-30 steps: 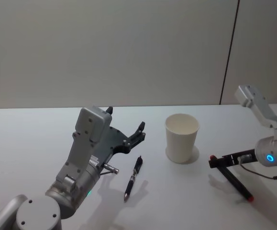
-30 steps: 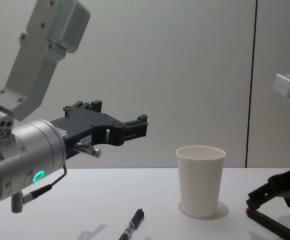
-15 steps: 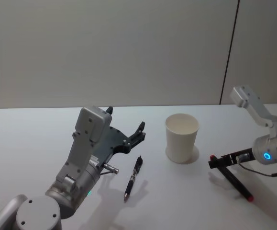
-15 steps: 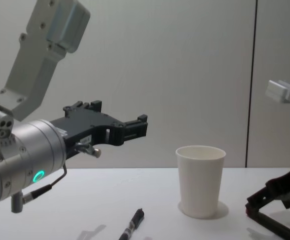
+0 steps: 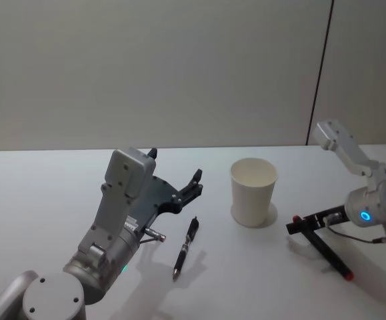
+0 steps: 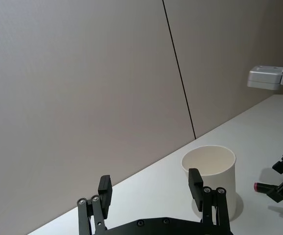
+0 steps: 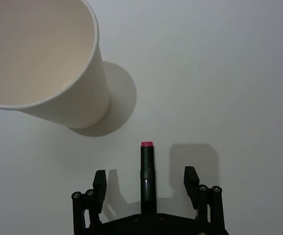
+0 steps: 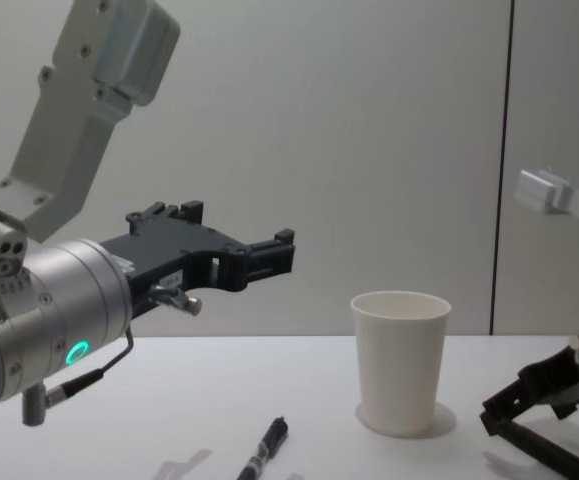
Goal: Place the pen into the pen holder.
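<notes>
Progress: early, nothing placed yet. Pen holder [image 5: 253, 190] stands upright on the table [image 5: 46, 200], and looks empty as far as the head and R wrist views see into it. No pen is lifted. Two pens lie flat on the table. The red-tipped pen [image 5: 326, 252] is to the robot's right of the cup, near it but not touching, one red end pointing toward the cup's base. The black pen [image 5: 186, 248] is to the cup's left, apart from it. Right gripper [image 7: 145, 175] is the one at work: low over the cup-side end of the red-tipped pen, tilted down, lined up w/ the pen's length. It's spread wide, fingers [image 7: 190, 178] either side of the barrel w/ a clear gap on both sides, so it straddles the pen w/o touching and holds nothing (can't tell if the tips rest on the table). Left gripper [image 6: 150, 183] hovers above the table just behind and left of the black pen, also spread wide, empty, looks idle. Judgement: step in hand = pre-grasp on the red-tipped pen. Left to do: close on the barrel, lift, carry over the rim, tip it more upright, release into the cup. The grip would land near one end, so the pen may droop on the lift.
</notes>
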Available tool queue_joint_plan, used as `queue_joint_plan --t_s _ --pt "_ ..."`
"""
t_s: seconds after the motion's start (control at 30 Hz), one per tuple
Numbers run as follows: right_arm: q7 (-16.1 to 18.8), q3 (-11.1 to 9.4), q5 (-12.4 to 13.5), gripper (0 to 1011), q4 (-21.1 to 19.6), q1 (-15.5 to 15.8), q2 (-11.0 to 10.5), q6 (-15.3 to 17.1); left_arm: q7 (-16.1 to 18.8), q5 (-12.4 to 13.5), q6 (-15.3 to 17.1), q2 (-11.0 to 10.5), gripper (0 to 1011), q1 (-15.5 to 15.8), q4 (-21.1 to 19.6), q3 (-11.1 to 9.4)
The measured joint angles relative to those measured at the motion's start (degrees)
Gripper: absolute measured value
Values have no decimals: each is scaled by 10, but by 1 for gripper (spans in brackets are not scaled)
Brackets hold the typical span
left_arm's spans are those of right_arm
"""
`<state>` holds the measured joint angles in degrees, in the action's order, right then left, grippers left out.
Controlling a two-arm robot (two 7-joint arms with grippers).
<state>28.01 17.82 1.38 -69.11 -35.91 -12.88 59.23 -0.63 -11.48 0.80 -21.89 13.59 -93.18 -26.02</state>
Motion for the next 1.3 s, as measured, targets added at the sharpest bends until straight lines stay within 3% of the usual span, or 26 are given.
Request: queue_joint_plan --t_s 0.83,1.03,1.3 --pt "13 15 -18 1001 57 -27 17 -27 0 0 0 0 1000 0 0 0" --pt "17 16 -20 897 63 -30 18 -28 0 0 0 0 1000 0 0 0" --pt "22 18 -25 648 69 -33 19 -24 0 0 0 0 1000 0 0 0"
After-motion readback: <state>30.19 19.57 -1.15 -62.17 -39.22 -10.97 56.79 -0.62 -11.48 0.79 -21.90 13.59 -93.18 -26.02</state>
